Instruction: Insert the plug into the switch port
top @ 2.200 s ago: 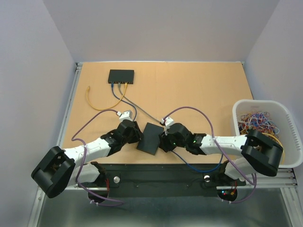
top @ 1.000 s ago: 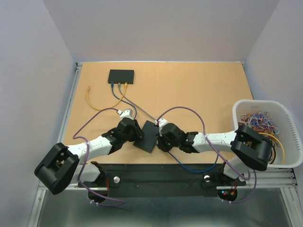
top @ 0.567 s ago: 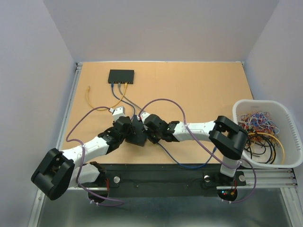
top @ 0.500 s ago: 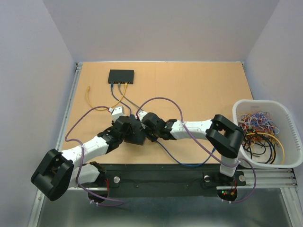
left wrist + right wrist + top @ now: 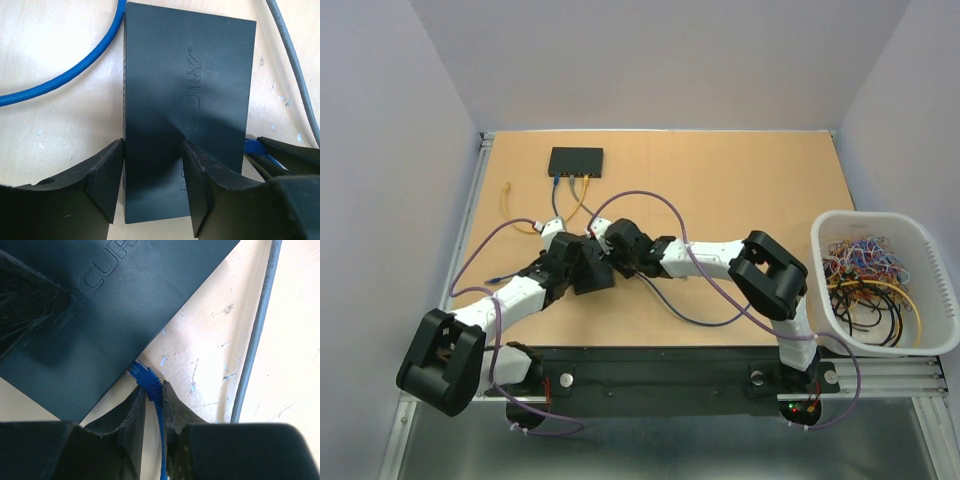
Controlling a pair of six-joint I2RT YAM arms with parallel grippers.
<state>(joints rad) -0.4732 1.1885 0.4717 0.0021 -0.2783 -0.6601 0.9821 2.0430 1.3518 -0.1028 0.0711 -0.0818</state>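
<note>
The switch [image 5: 190, 75] is a flat dark box with raised lettering, lying on the tan table [image 5: 740, 190]. My left gripper [image 5: 152, 162] stands open over its near end: one finger hangs beside the left edge, the other over the top face. In the top view the switch [image 5: 592, 278] sits between both wrists at centre left. My right gripper [image 5: 153, 390] is shut on the ribbed boot of the blue plug [image 5: 145, 377]. The plug's clear tip touches the switch's [image 5: 100, 305] side edge; how deep it sits is hidden.
A second black switch [image 5: 575, 161] with several cables plugged in stands at the back left. A grey cable [image 5: 255, 340] runs right of the plug, and a loose yellow cable [image 5: 512, 212] lies at far left. A white basket [image 5: 850, 217] of cables stands at the right edge.
Both arms have carried the switch to the left and farther back on the table. The left jaws have spread wider. The right gripper has closed on the plug.
</note>
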